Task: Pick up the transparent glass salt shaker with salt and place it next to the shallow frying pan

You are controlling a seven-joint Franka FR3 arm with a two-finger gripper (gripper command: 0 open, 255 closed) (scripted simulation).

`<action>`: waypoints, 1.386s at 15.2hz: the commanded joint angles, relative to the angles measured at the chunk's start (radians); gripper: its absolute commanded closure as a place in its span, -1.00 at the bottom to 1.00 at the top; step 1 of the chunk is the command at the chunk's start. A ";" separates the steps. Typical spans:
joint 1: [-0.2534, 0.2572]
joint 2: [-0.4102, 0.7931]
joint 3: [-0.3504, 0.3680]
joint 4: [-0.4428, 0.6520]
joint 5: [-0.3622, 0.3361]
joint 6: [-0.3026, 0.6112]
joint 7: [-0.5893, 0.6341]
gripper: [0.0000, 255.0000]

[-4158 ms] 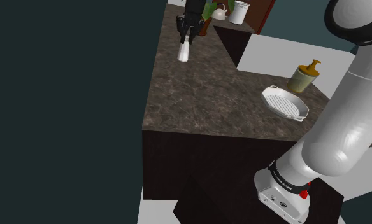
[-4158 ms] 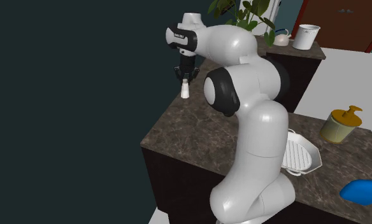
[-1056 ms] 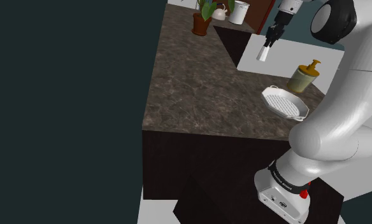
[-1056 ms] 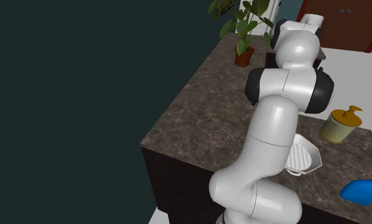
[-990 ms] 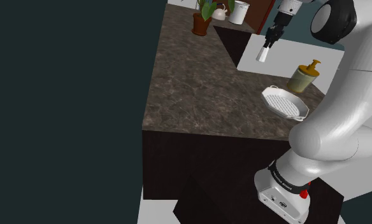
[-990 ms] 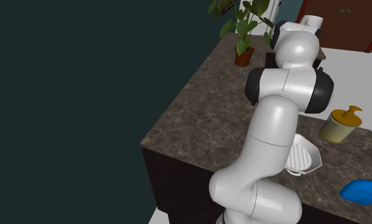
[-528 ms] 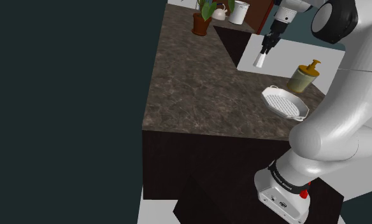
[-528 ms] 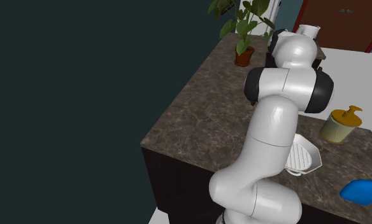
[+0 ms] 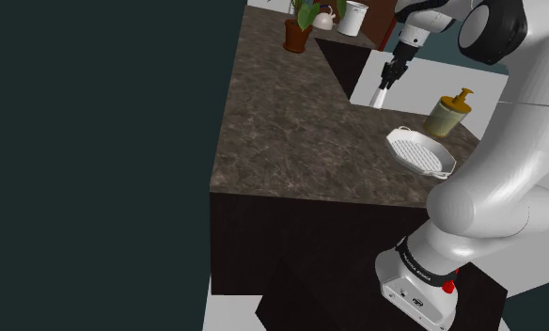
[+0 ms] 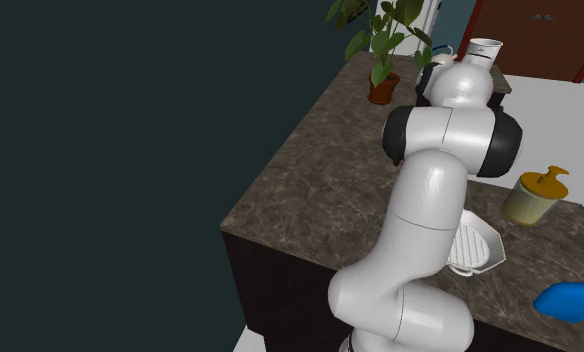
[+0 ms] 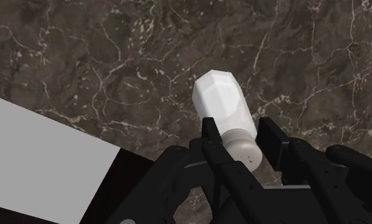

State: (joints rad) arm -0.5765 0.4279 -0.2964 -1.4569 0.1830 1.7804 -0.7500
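In the wrist view my gripper (image 11: 242, 137) is shut on the salt shaker (image 11: 221, 102), a white faceted bottle with a speckled cap, clasped near that cap. Dark marble countertop (image 11: 114, 57) lies below it. In the shoulder view the gripper (image 9: 388, 79) holds the shaker (image 9: 382, 95) in the air above the counter's far right part, tilted a little. The shallow frying pan (image 9: 419, 153), white with a ribbed bottom, sits nearer the stand, to the right of and below the shaker. In the second exterior view the pan (image 10: 477, 247) is partly hidden behind the arm.
A yellowish soap dispenser (image 9: 448, 113) stands just beyond the pan. A potted plant (image 9: 299, 23), a kettle (image 9: 325, 17) and a white pot (image 9: 353, 17) stand at the counter's far end. A blue object (image 10: 572, 298) lies at the second exterior view's right edge.
The gripper with the shaker has come down and drifted slightly to the shoulder view's left, closer to the countertop. Its grip is unchanged.
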 commanded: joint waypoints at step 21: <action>0.002 0.041 0.008 -0.106 0.017 0.144 -0.018 -1.00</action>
State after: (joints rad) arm -0.5749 0.4685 -0.2887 -1.5625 0.2000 1.9246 -0.7684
